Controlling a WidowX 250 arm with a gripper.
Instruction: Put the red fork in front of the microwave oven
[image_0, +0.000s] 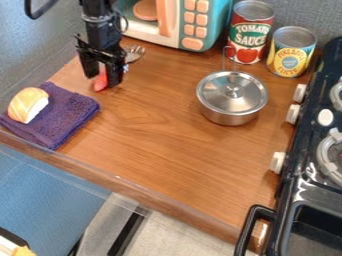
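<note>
My gripper (101, 76) hangs at the upper left, low over the wooden counter, with its fingers apart. Between and below them shows the red handle (100, 84) of the fork, its rounded end pointing toward the camera. The fork's silver tines (135, 53) show to the right of the gripper, near the microwave's base; the middle of the fork is hidden behind the gripper. At the top stands the teal and white microwave oven (170, 27), with an orange handle and buttons.
A purple cloth (70, 112) with a bread piece (28, 105) lies at the left. A lidded steel pot (232, 97) stands right of centre. Behind it are a tomato sauce can (250, 32) and a yellow can (291, 52). The black stove (304, 185) borders the right side.
</note>
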